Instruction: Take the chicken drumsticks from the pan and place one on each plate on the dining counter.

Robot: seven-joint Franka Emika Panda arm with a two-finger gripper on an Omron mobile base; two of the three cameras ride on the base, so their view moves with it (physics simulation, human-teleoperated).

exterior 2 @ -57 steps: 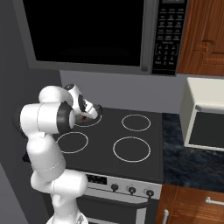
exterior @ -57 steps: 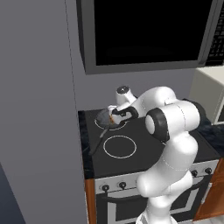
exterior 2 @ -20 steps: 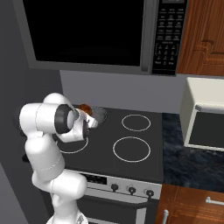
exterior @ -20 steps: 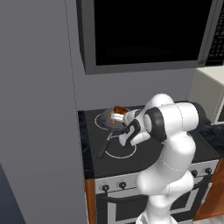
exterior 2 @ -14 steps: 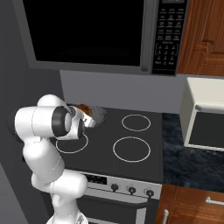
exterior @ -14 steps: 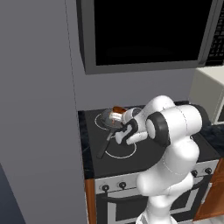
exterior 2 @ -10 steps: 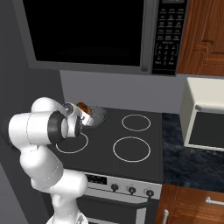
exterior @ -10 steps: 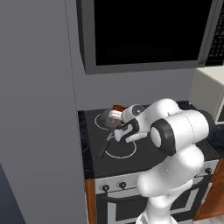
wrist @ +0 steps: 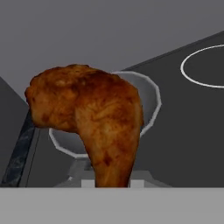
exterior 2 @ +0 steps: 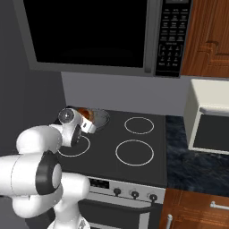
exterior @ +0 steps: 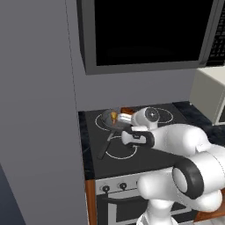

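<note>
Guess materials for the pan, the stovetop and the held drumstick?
Pan: looks like metal, dull grey with a paler rim, thin shallow wall.
Stovetop: looks like smooth black glass or ceramic, flat with white burner rings drawn on it; the render leaves that open.
Reddish-brown drumstick, in the shut pincer: cooked meat, mottled browned crust, rough matte skin.

No legible text, brand or number anywhere. Faint pale marks on the microwave's keypad (exterior 2: 171,33), too small to read. Plain, unlabelled knobs on the stove front (exterior 2: 134,193).
</note>
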